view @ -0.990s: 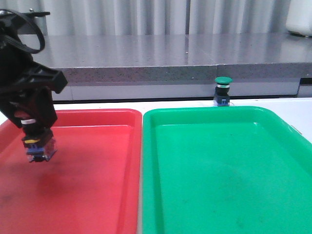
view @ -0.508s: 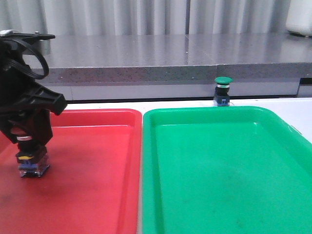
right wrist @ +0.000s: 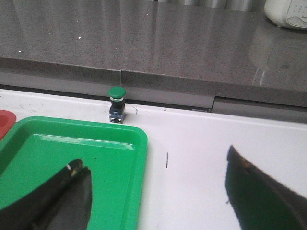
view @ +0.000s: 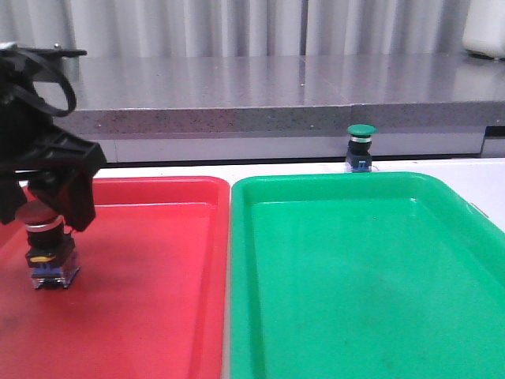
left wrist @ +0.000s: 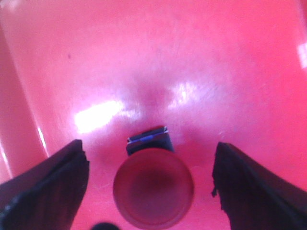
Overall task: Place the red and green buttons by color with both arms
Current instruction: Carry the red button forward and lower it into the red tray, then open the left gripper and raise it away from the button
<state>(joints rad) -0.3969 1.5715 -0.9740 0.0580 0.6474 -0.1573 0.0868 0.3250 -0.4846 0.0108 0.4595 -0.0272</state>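
Observation:
The red button (view: 47, 251) stands upright on the floor of the red tray (view: 158, 268), near its left side. My left gripper (view: 49, 207) hangs just above it, open, its jaws apart on either side of the dark-red cap (left wrist: 153, 187) and not touching it. The green button (view: 361, 148) stands on the white table just behind the far rim of the green tray (view: 355, 268). In the right wrist view the green button (right wrist: 116, 103) is well ahead of my right gripper (right wrist: 156, 163), which is open and holds nothing, over the green tray's (right wrist: 72, 143) right edge.
The two trays lie side by side, rims almost touching. A grey stone ledge (view: 260, 87) runs behind the table. A white appliance (view: 485, 28) sits on it at the far right. Bare white table (right wrist: 206, 143) lies right of the green tray.
My left gripper carried the red button down onto the red tray, then opened and let it go. The button now stands free. The green button has not moved.

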